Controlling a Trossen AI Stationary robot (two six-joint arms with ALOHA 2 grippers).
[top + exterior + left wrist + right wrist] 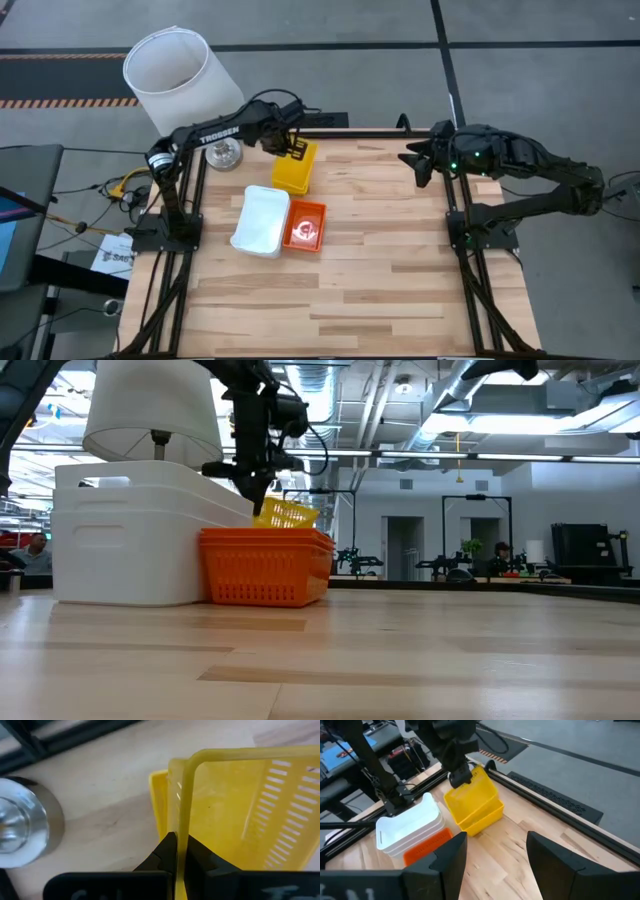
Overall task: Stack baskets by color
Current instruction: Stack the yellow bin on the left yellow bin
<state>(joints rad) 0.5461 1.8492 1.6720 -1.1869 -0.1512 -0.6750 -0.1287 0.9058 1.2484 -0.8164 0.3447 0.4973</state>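
Left claw at the far side of the table, clamped shut on the rim of a yellow basket. In the left wrist view the two dark fingers pinch the thin yellow wall between them. The held basket sits tilted — the low view shows one end raised above the orange stack, and the right wrist view shows it resting at an angle in the yellow basket stack beneath it.

White basket stack stands just in front of the yellow ones, toward the left side of the table. Orange basket stack is right beside the white stack, touching or nearly so; cannot tell which. From the low view the orange stack looks like more than one basket nested, rims close together.

Right claw hangs over the far right corner of the table, well apart from all baskets — fingers about half open, nothing between them.

Large white lampshade stands off the far left corner, with a round metal piece near the left arm.
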